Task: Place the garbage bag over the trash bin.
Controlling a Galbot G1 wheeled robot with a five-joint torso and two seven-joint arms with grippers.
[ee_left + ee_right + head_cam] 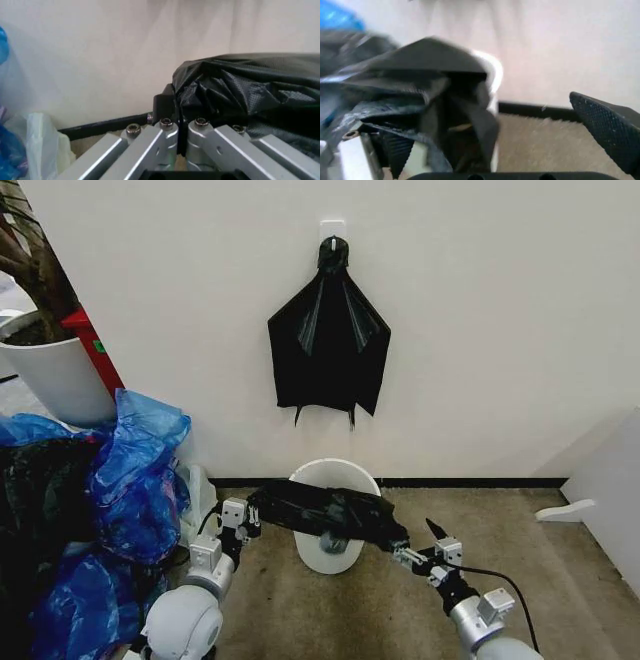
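Two tools are working: my left tool (247, 518) is clamping one end of the garbage bag (325, 512), my right tool (418, 544) is standing wide beside the other, bag lying bunched across the trash bin (335, 477) rim, not yet opened over it.

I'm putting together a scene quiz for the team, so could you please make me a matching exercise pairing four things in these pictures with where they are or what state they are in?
Things:
1. garbage bag
2. trash bin
3. left gripper
4. right gripper

Places or states:
A. open, beside the bag's right end
B. stretched across the bin's mouth
C. shut on the bag's left end
D. on the floor against the wall

Pairs: 1-B, 2-D, 3-C, 4-A
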